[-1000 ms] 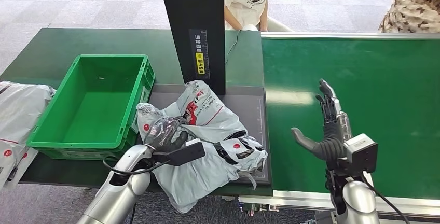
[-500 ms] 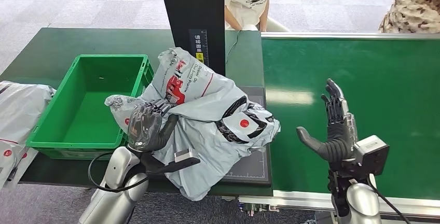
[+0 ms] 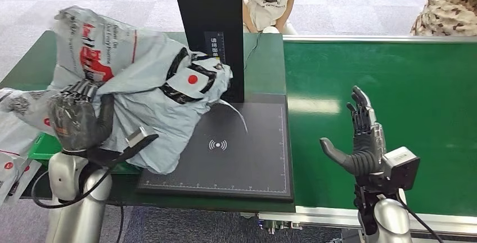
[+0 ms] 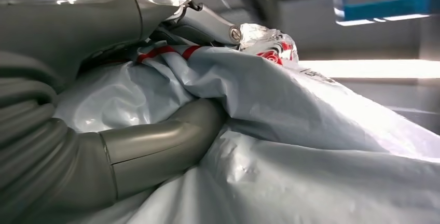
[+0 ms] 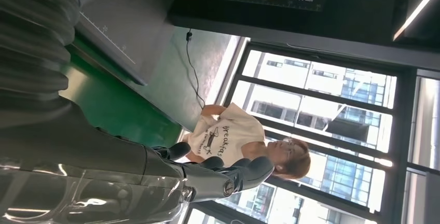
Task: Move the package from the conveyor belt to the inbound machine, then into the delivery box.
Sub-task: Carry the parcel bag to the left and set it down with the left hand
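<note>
At the left of the head view, your left hand [image 3: 79, 120] grips the grey package [image 3: 146, 85], held up over the green crate [image 3: 42, 147]. Lower right, your right hand [image 3: 360, 142] hangs open above the conveyor belt [image 3: 427, 102].

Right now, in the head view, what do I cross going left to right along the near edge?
left hand gripping the grey package → black scanner pad → green conveyor belt → right hand, open.

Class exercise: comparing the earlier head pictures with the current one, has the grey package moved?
Yes. The grey package, gripped by the left robot hand, has lifted off the black scanner pad and swung left, and now hangs over the green bin.
</note>
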You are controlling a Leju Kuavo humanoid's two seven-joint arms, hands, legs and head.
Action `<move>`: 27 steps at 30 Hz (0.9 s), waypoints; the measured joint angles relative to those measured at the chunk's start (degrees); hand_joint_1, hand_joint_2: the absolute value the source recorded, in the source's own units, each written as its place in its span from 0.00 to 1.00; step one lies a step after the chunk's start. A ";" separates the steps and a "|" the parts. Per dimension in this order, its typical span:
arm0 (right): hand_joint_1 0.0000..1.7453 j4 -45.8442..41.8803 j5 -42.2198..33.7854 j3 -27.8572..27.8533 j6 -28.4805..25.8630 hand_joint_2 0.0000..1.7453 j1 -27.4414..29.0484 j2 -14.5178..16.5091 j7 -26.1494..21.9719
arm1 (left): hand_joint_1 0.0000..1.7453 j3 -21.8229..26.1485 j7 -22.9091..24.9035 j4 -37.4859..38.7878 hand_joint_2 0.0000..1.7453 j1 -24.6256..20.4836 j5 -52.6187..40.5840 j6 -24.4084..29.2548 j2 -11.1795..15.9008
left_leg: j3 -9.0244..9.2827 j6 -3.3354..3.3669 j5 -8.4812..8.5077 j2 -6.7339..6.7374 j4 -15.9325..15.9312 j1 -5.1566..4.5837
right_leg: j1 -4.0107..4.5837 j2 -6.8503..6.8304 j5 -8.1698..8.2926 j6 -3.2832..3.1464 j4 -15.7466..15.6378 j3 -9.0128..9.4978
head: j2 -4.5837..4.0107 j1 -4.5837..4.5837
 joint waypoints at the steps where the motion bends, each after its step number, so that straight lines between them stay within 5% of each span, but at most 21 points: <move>1: 0.00 0.01 0.09 0.04 0.03 1.00 -0.02 0.10 0.08 | 1.00 2.13 0.58 0.26 1.00 -0.79 -0.57 0.00 0.26 | 0.00 0.00 0.00 0.00 0.00 0.00 | 0.00 0.00 0.00 0.00 0.00 0.00 | 0.00 0.01; 5: 0.00 0.29 0.82 0.27 0.20 1.00 -0.21 0.54 0.47 | 1.00 8.99 7.31 4.27 1.00 -4.63 -6.20 -0.03 2.59 | 0.00 -0.03 0.02 0.00 -0.01 0.00 | 0.00 0.00 0.00 -0.01 0.00 -0.01 | 0.00 0.00; 8: 0.00 0.61 1.23 0.33 0.38 1.00 -0.79 0.88 1.14 | 1.00 10.74 18.42 10.16 1.00 -7.55 -10.77 -1.46 5.80 | 0.01 -0.05 0.04 0.00 -0.01 0.00 | 0.00 0.01 0.01 -0.02 0.00 -0.03 | 0.00 0.01; 11: 0.00 0.96 1.81 0.34 0.86 1.00 -1.81 1.32 2.09 | 1.00 7.25 32.02 17.78 1.00 -10.56 -11.76 -6.04 10.93 | 0.02 -0.07 0.07 0.01 -0.01 0.01 | 0.01 0.04 0.03 -0.04 0.01 -0.06 | 0.00 -0.01; 13: 0.00 1.23 1.95 0.34 1.26 1.00 -2.51 1.60 2.49 | 1.00 3.77 37.07 22.50 1.00 -12.41 -11.97 -8.89 13.67 | 0.00 -0.08 0.08 -0.01 -0.01 0.01 | 0.01 0.02 0.03 -0.04 0.01 -0.05 | 0.00 0.02; 20: 0.00 2.81 3.08 0.67 2.96 1.00 -4.33 2.08 2.98 | 1.00 -8.03 43.92 37.53 1.00 -17.59 -12.10 -17.43 18.94 | -0.02 -0.07 0.08 0.03 0.00 -0.02 | -0.01 0.10 0.06 -0.04 -0.01 -0.06 | 0.00 0.01; 24: 0.00 3.58 3.11 0.84 3.15 1.00 -4.41 2.08 2.84 | 0.00 -11.64 43.49 42.36 1.00 -18.95 -12.10 -15.88 19.62 | -0.03 -0.07 0.06 0.02 0.01 -0.02 | -0.01 0.10 0.04 -0.03 -0.02 -0.06 | 0.01 0.02; 27: 0.00 4.02 3.11 0.85 3.22 1.00 -4.44 2.08 2.64 | 0.00 -13.18 43.37 44.14 1.00 -19.73 -12.10 -14.11 19.75 | -0.04 -0.07 0.05 0.01 0.01 -0.02 | -0.01 0.09 0.04 -0.03 -0.03 -0.06 | 0.00 0.01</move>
